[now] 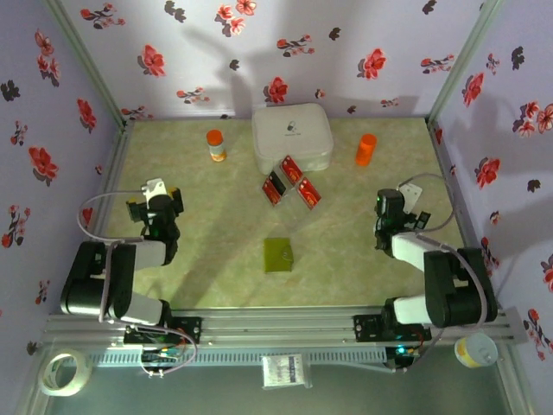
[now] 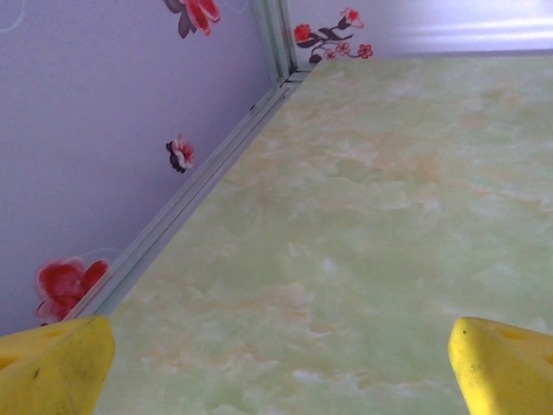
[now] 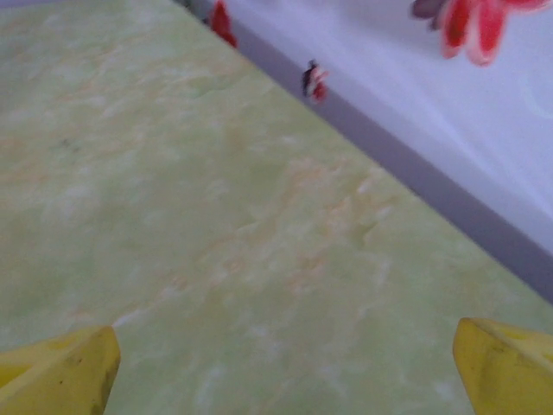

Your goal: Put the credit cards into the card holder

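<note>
Three red credit cards (image 1: 290,181) with dark and pale marks lie fanned on the table just in front of the white case. The olive-green card holder (image 1: 278,255) lies shut and flat near the table's middle front. My left gripper (image 1: 154,201) rests far left, well away from both, open with nothing between its yellow fingertips (image 2: 60,363). My right gripper (image 1: 390,212) sits at the far right, open too, its yellow fingertips (image 3: 501,363) wide apart over bare table.
A large white rounded case (image 1: 292,137) stands at the back middle. An orange-capped bottle (image 1: 216,145) is to its left and an orange cylinder (image 1: 366,149) to its right. Floral walls (image 1: 52,130) enclose the green table (image 1: 216,225).
</note>
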